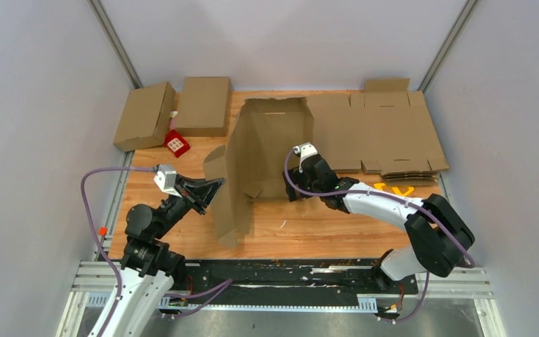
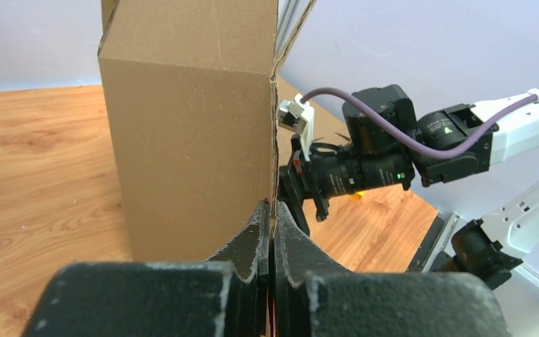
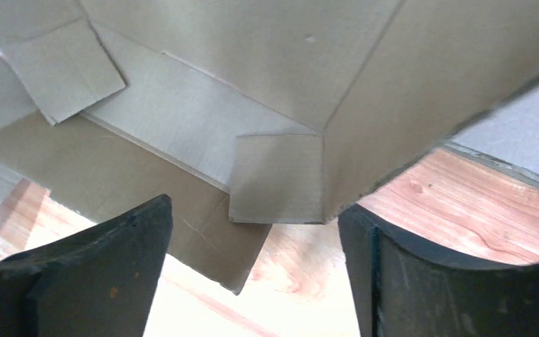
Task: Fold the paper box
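Brown cardboard box [image 1: 263,151], half-raised: your left gripper [image 2: 271,221] pinches its edge, right gripper [image 3: 253,210] spread at its opening; pushing risks buckling.

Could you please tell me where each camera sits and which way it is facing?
Top external: above and behind the bases, looking down at the table and standing paper box; both arms show.
Left wrist: behind the left gripper, shut on the box's edge, facing the right arm.
Right wrist: behind the open right gripper, facing the box's inner panels.
Shared: top and left wrist both show the right arm.
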Tool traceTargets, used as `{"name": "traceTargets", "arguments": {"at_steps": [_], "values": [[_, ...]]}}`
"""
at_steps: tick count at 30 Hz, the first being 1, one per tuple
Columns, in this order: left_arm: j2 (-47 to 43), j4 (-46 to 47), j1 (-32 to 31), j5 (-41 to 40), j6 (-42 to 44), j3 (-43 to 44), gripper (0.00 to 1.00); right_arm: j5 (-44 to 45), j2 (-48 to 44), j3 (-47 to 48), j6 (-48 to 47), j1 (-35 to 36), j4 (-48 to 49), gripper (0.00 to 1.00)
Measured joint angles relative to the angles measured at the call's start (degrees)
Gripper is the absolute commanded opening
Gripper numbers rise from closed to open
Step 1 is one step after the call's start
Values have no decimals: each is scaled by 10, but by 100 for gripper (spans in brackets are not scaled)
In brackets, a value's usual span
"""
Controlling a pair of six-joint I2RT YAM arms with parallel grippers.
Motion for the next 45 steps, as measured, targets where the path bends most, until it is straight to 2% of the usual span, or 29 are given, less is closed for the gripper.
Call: {"name": "traceTargets", "arguments": {"at_steps": [10,13,19,26,31,35,39,45], "values": [[20,44,0,19,-20,-8,4,-43,28,26,9,-20,4,36],[36,60,0,16,-22,-7,4,-41,52,52,9,-20,2,28],[91,42,0,-26,0,37,2,-7,95,105,6,-21,9,0],[161,76,0,-69,29,58,0,35,101,134,-1,-28,51,0],[179,120,0,-95,40,57,0,62,98,125,-9,-31,107,0],[161,174,-9,-118,42,3,0,77,93,69,-8,-32,170,0],[145,219,-37,-143,47,-63,0,79,121,60,-1,-34,176,1],[105,208,-50,-178,56,-93,2,74,139,60,15,-36,165,11]]}}
